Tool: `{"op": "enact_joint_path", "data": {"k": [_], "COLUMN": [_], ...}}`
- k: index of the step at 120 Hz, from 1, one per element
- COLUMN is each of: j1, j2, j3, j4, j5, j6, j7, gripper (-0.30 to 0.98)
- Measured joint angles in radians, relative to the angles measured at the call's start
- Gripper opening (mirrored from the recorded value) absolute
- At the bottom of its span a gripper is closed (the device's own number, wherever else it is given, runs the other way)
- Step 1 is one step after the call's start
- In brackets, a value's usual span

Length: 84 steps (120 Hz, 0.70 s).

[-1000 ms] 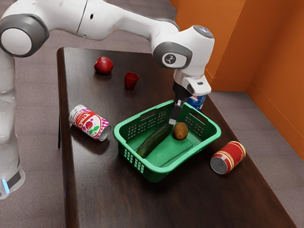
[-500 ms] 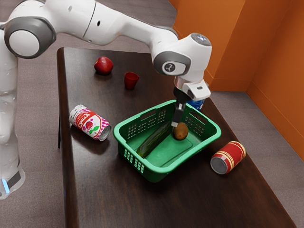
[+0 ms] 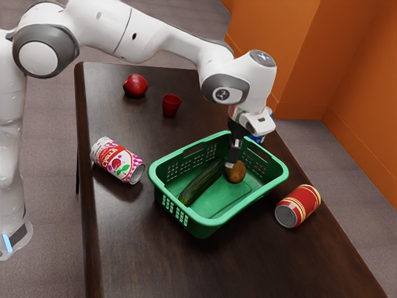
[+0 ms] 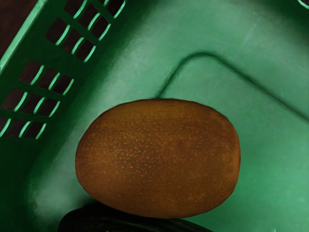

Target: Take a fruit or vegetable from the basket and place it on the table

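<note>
Inside a green plastic basket with slotted walls [image 3: 248, 208], a brown oval kiwi [image 3: 236, 173] rests on the floor, just beside a long dark-green cucumber [image 3: 201, 184]; whether the two touch cannot be made out. The black gripper [image 3: 230, 164] reaches down at the kiwi, its tip overlapping the fruit's outline in the exterior view; whether the hand is clenched, released or grasping the kiwi cannot be told. In the wrist view, the cucumber is a dark shape, cropped by the frame. Beyond the basket, near the exterior view's right edge of the dark wooden table [image 3: 136, 248], a blue metal can [image 3: 257, 138] is partly hidden behind the arm. A red can with gold bands [image 3: 299, 205] lies near that same edge. At the table's left edge lies a white-and-pink printed can [image 3: 118, 162]; toward the far left corner sit a round red apple [image 3: 135, 85] and a small red cup [image 3: 171, 105].
</note>
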Motion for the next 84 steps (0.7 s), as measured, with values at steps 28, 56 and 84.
{"op": "enact_joint_path", "data": {"k": [28, 56, 84], "j1": [0.006, 0.012, 0.012], "j2": [0.018, 0.047, 0.085], "j3": [0.001, 0.001, 0.001], "j4": [0.001, 0.001, 0.001], "j5": [-0.020, -0.040, -0.053], "j6": [0.052, 0.086, 0.111], "j7": [-0.010, -0.017, -0.021], "gripper": [0.68, 0.68, 0.68]}}
